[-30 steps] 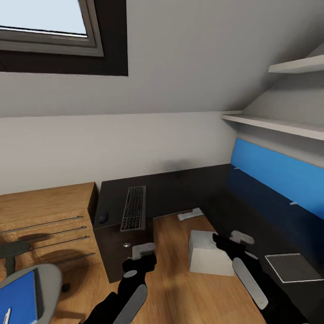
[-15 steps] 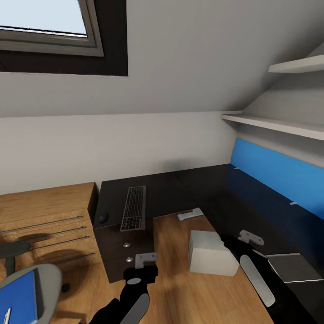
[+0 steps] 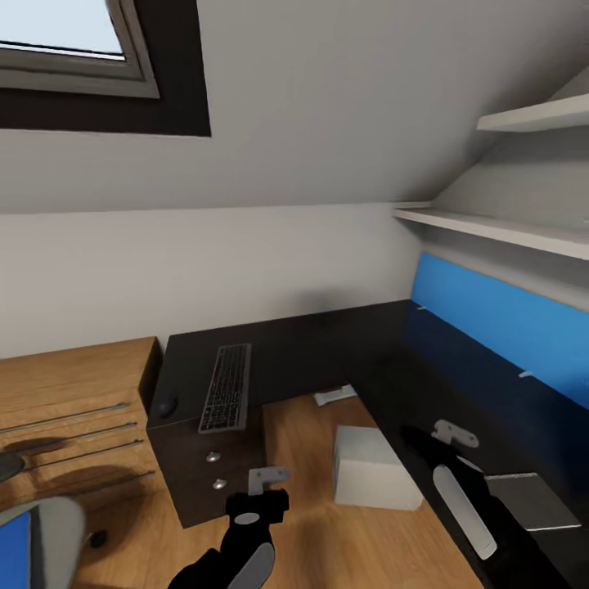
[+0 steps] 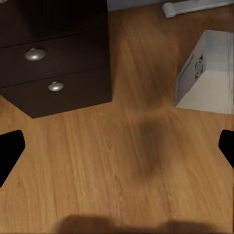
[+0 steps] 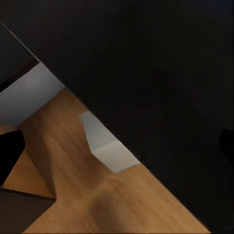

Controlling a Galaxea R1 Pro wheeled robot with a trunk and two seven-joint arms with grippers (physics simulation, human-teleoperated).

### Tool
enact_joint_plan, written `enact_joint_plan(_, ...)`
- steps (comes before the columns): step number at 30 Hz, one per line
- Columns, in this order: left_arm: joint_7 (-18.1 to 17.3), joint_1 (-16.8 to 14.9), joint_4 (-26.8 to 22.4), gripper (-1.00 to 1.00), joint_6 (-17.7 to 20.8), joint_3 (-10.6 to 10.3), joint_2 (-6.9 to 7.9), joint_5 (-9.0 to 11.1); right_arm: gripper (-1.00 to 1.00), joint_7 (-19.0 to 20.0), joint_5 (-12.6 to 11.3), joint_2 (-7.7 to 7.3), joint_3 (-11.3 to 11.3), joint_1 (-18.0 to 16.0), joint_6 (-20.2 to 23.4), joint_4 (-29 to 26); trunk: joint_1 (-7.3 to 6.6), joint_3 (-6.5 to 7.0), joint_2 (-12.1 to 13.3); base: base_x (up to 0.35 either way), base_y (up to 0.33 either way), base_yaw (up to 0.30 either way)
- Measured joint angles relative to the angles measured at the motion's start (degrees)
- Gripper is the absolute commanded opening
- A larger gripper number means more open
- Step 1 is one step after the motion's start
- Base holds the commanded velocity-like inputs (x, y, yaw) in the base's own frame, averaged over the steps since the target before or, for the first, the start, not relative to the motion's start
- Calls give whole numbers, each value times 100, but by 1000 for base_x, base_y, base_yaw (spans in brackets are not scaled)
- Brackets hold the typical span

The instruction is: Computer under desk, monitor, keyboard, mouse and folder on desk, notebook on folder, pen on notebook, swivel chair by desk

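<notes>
The black L-shaped desk [image 3: 360, 343] with its blue back panel fills the corner. On its left wing lie the keyboard [image 3: 223, 398] and a dark mouse [image 3: 168, 405]. The pale computer [image 3: 370, 468] [image 4: 207, 73] stands on the wood floor in the desk's nook. A grey notebook [image 3: 530, 500] lies on the right wing. At the lower left is the swivel chair [image 3: 53, 523] with the blue folder [image 3: 15, 550] on its seat. My left gripper [image 3: 268, 478] [image 4: 117, 151] hangs open over the floor. My right gripper [image 3: 456, 433] [image 5: 117, 151] is open above the desk edge. The monitor and pen are out of view.
A light-wood cabinet [image 3: 69, 405] stands left of the desk. Black drawers with silver knobs [image 4: 35, 53] face the nook. A small flat white piece [image 3: 335, 395] lies on the floor behind the computer. White shelves [image 3: 491, 229] hang above the blue panel.
The whole picture has shifted left, so the camera has turned right. Both grippers sit in almost the same place in the picture as a moment ago.
</notes>
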Motion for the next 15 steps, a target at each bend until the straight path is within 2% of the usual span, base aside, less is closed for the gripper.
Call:
enact_joint_plan(5,7,0,10,100,4,-106,0,3,100,4,4,3,-5,0,-274,106,2,0,-1,136,-127,-226)
enact_joint_plan(15,9,0,4,100,8,-137,-1,9,100,18,6,-13,-25,0,-391,325,2,0,0,20,-18,-267)
